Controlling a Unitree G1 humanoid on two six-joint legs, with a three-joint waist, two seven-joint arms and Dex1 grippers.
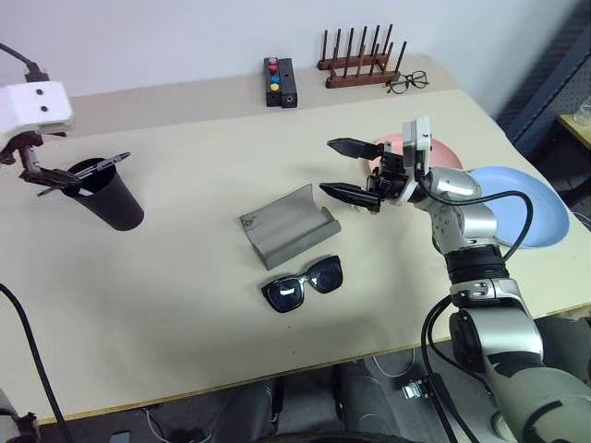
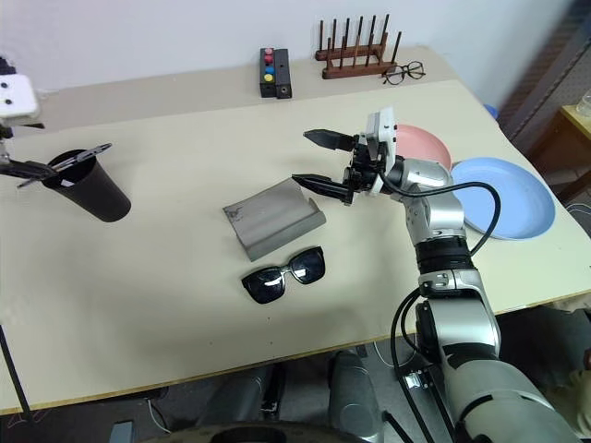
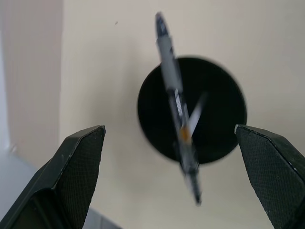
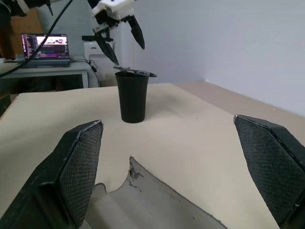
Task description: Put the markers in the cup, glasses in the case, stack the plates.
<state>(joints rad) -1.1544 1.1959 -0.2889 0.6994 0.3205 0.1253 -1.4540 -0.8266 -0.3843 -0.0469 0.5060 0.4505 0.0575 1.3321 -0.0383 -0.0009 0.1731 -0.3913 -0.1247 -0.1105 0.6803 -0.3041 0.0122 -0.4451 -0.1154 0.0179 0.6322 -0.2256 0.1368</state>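
The black cup (image 1: 113,200) stands at the far left of the table. One marker (image 1: 102,166) lies slanted across its rim, and from above a second marker (image 3: 196,114) shows inside the cup. My left gripper (image 1: 48,177) hangs open just above the rim, holding nothing. The grey case (image 1: 286,226) lies open mid-table, with the black sunglasses (image 1: 303,283) just in front of it. My right gripper (image 1: 343,169) hovers open and empty to the right of the case, pointing left. Behind that arm sit the pink plate (image 1: 445,153) and, beside it, the blue plate (image 1: 528,210).
At the back of the table stand a wooden peg rack (image 1: 360,66), wire-rimmed spectacles (image 1: 407,82) and a black box with coloured buttons (image 1: 280,81). The blue plate lies near the table's right edge. A laptop (image 4: 45,47) sits on a desk beyond the cup.
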